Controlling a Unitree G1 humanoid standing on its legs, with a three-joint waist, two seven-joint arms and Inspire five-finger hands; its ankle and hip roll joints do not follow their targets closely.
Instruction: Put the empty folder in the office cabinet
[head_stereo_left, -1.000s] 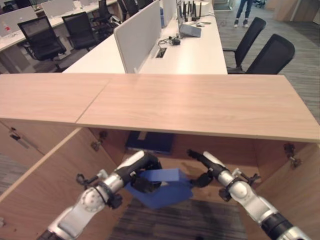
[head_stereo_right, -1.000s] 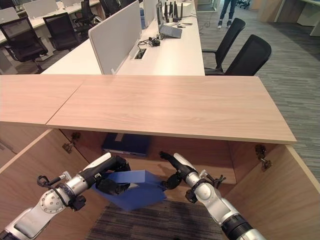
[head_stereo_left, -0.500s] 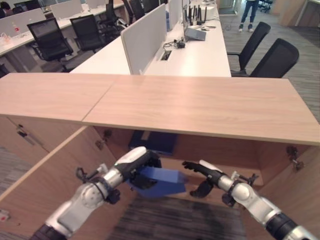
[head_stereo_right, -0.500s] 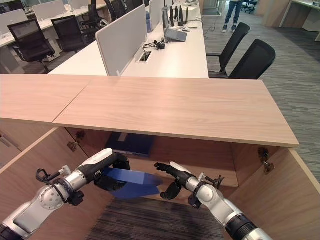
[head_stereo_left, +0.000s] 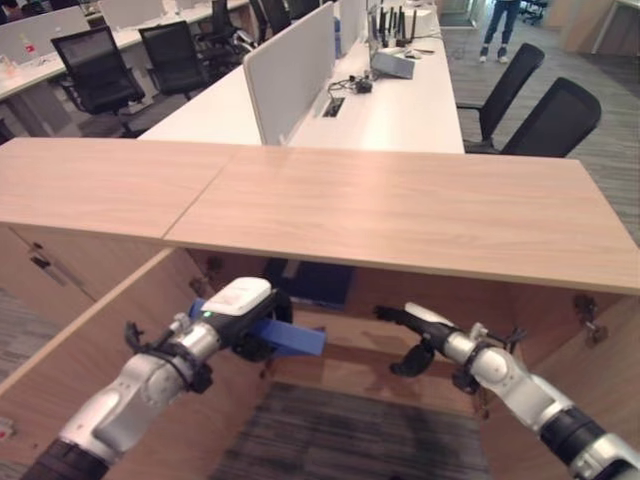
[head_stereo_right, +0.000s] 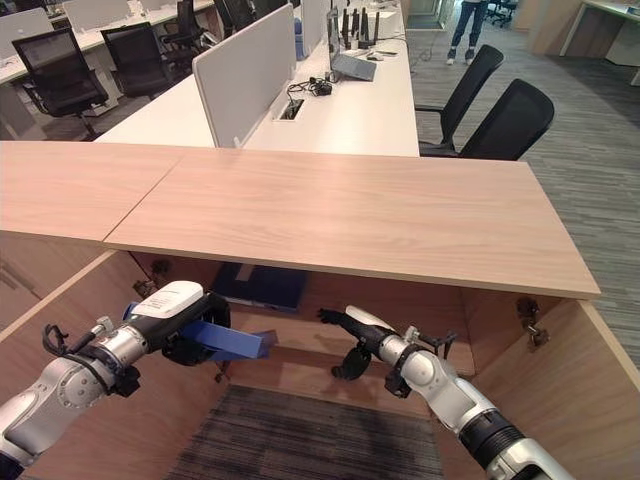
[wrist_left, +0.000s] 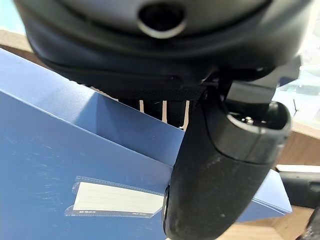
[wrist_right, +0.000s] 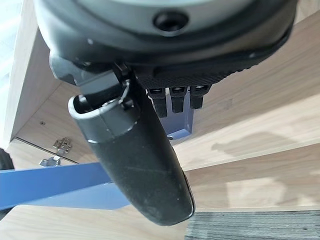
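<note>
Since a second ago the blue folder (head_stereo_left: 285, 337) has gone from hanging between both hands in front of the cabinet opening to sitting further left and level, carried by the left hand alone, while the right hand has stayed open and almost still.

Far left, one cabinet door (head_stereo_left: 100, 345) stands swung open, its inner wooden face turned towards the arm. Beside it the left hand (head_stereo_right: 185, 320) holds the folder: in the left wrist view its thumb (wrist_left: 220, 170) lies curled down over the folder's blue cover next to a clear label pocket (wrist_left: 117, 202), with the fingers (wrist_left: 162, 107) closed behind the upper edge. The folder juts rightward from that grip, roughly flat, at the mouth of the office cabinet (head_stereo_left: 400, 215) and just above its lower shelf (head_stereo_right: 330, 375). Deeper inside, a dark blue binder (head_stereo_left: 310, 283) lies under the wooden top.

Right of centre, the right hand (head_stereo_left: 418, 335) hangs in the opening, apart from the folder, its fingers straight and loosely spread, holding nothing; its wrist view shows the folder's edge well off to one side. A hinge (head_stereo_left: 583, 310) sits on the cabinet's right wall.

Beyond the top stretch white desks (head_stereo_right: 360, 95), black office chairs (head_stereo_left: 545, 115) and, at the far end, a standing person (head_stereo_left: 498, 22).
</note>
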